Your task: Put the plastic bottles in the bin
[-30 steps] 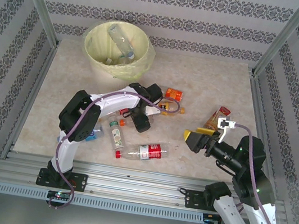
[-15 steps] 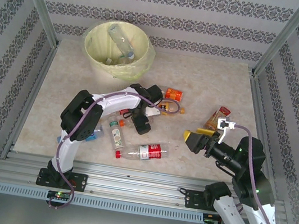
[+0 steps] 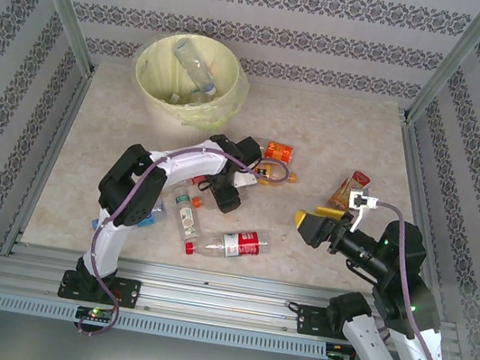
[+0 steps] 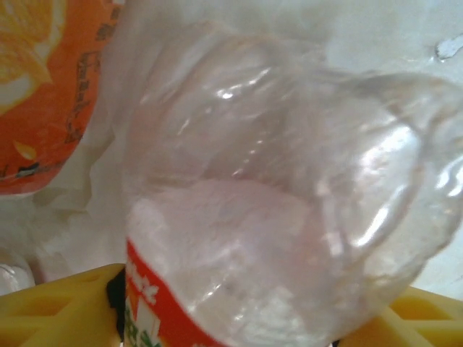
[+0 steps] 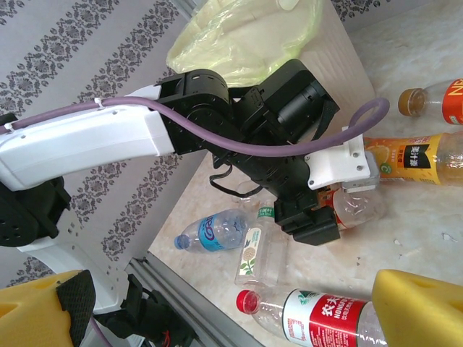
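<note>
Top view, clock read from table centre.

- Left gripper [image 3: 225, 194] low at centre, in the thick of the bottles. Wrist view: a clear bottle [image 4: 275, 202], red-orange label, lies between the yellow pads [image 4: 65, 300], one on each side. Jaws straddle it. Cannot tell if they are clenched, as a dark sliver shows at the left pad. Judged: set up for a pick.
- Right gripper [image 3: 316, 218] at 4 o'clock, off the surface, jaws wide apart and empty. Likely parked clear of the left arm's work.
- Bin [image 3: 234, 83] at 11 o'clock by the back wall, yellow bag folded over the rim, some bottles already inside. The left arm is the nearer one to it.
- Loose bottles [image 3: 230, 242] lie flat from centre to 7 o'clock. A lone bottle [image 3: 348, 190] is at 3 o'clock.
- Table [image 3: 339, 132]: pale, marbled, smooth, so round bottles may roll.
- Walls [image 3: 272, 34]: striped patterned paper. Metal posts [image 3: 61, 15] at the corners.
</note>
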Controlling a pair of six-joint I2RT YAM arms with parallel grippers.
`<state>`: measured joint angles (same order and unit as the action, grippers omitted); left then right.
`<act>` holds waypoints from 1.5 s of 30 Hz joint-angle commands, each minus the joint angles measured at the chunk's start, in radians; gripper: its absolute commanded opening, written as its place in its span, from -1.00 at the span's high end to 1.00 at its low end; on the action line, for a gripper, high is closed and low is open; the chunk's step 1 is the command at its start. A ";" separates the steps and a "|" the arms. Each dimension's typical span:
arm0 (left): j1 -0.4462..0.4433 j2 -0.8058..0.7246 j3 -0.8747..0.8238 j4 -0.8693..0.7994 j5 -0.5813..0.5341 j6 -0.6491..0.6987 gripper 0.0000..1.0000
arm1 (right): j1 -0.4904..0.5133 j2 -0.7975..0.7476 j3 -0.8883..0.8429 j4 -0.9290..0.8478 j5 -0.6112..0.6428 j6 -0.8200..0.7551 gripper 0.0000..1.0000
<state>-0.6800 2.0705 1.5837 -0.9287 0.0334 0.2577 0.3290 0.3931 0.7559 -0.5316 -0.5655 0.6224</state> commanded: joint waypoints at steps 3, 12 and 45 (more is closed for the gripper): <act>-0.012 -0.039 0.026 -0.042 0.024 -0.018 -0.36 | -0.005 -0.011 -0.008 0.010 0.009 0.000 -0.96; -0.012 -0.172 0.057 -0.037 0.143 -0.052 -0.30 | -0.006 -0.008 0.003 0.029 -0.004 0.006 -0.97; 0.194 -0.315 0.629 0.123 -0.019 -0.245 -0.19 | -0.006 -0.054 0.037 0.166 0.038 0.055 -0.96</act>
<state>-0.5179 1.7641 2.1635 -0.8303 0.1646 0.0135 0.3290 0.3500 0.7670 -0.3923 -0.5545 0.6781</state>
